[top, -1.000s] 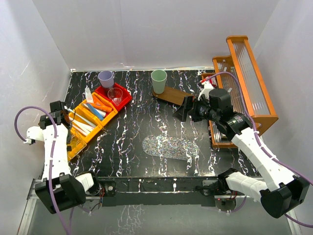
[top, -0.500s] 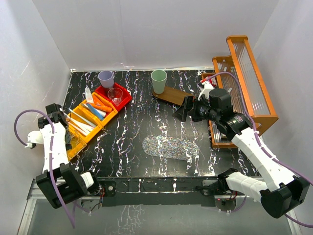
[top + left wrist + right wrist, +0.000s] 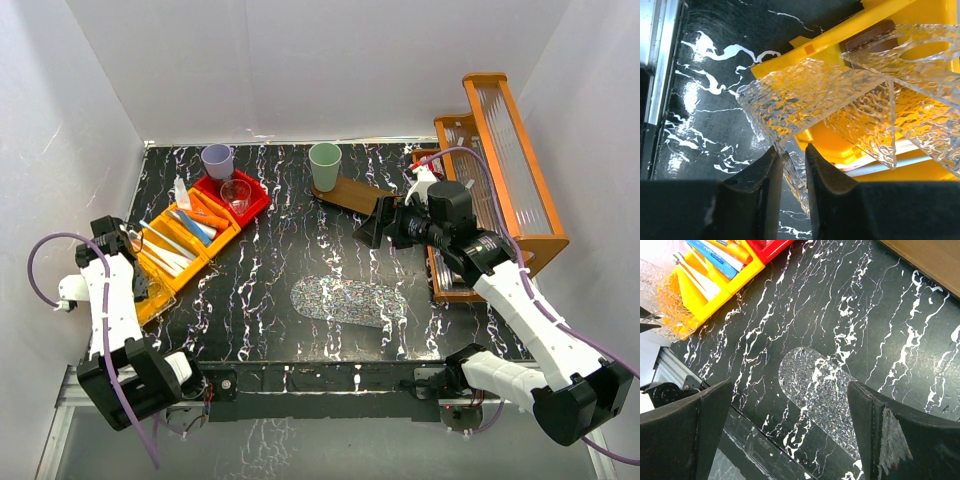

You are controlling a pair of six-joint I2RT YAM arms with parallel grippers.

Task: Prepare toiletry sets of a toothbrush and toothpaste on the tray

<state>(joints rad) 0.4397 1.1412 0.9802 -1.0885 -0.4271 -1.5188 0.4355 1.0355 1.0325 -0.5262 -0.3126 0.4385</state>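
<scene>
A clear textured tray point(image 3: 805, 95) leans on the near end of the yellow bin point(image 3: 185, 262). My left gripper point(image 3: 792, 152) is shut on its lower edge, fingers close on either side. Pale toothbrushes point(image 3: 165, 243), a blue tube point(image 3: 195, 228) and an orange tube point(image 3: 208, 212) lie in the yellow bin. A clear glass point(image 3: 236, 193) stands in the red bin, a lilac cup point(image 3: 216, 160) behind it. A green cup point(image 3: 324, 159) stands on a brown wooden tray point(image 3: 360, 192). My right gripper point(image 3: 790, 405) hangs open above a clear oval tray point(image 3: 825, 390) lying flat mid-table.
A wooden rack point(image 3: 510, 170) with a ribbed clear panel stands along the right edge, beside my right arm. More clear textured pieces point(image 3: 920, 60) overlap in the yellow bin. White walls close in on three sides.
My left gripper has come down a little and its jaws have narrowed onto the clear tray's edge. The right arm has not moved.
</scene>
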